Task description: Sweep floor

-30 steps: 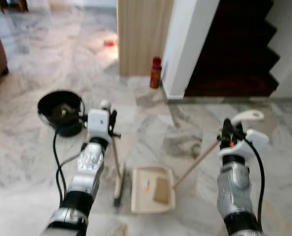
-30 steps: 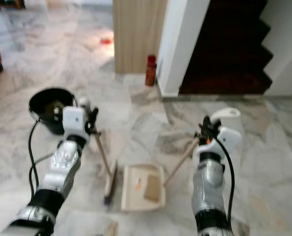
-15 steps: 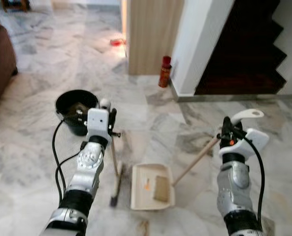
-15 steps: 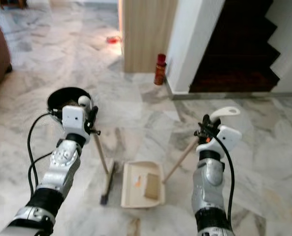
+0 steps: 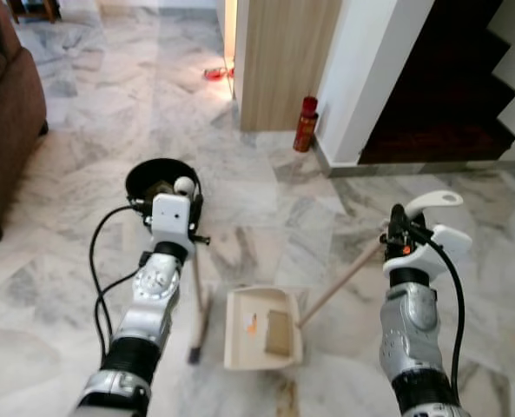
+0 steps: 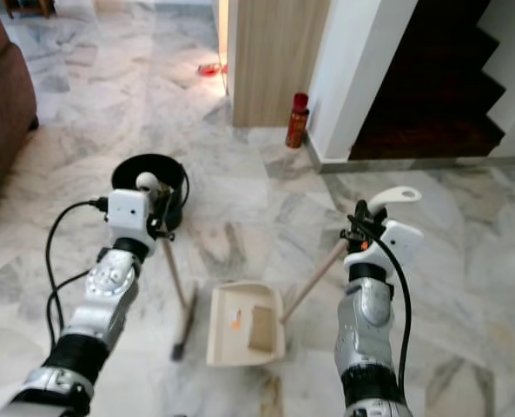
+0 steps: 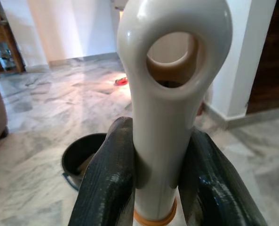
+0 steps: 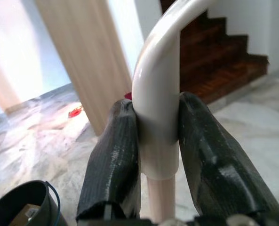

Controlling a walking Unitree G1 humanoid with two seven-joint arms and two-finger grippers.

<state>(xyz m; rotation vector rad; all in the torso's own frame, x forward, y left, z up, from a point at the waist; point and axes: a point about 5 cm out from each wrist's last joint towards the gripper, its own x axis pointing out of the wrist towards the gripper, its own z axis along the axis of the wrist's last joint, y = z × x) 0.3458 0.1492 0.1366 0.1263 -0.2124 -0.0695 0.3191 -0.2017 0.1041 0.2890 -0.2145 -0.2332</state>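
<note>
My view has swung left since a second ago. No readable writing. My left gripper point(image 7: 155, 188) pinches the broom point(image 5: 195, 317); just right, the dustpan point(image 5: 261, 329) holds debris, its handle pinched in my right gripper point(image 8: 158, 160). Farther left stands the black bucket point(image 5: 161, 178).

Brown sofa point(image 5: 5, 104), red bottle point(image 5: 306, 124) (beside white pillar point(image 5: 361, 78)).

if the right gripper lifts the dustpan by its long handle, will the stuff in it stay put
Probably only if kept level: the dustpan looks shallow, with an open front edge. The brown piece and small orange bit lie loose, so a tilt would likely slide them out. The right gripper grips the handle's far end, so the pan may swing.
</note>
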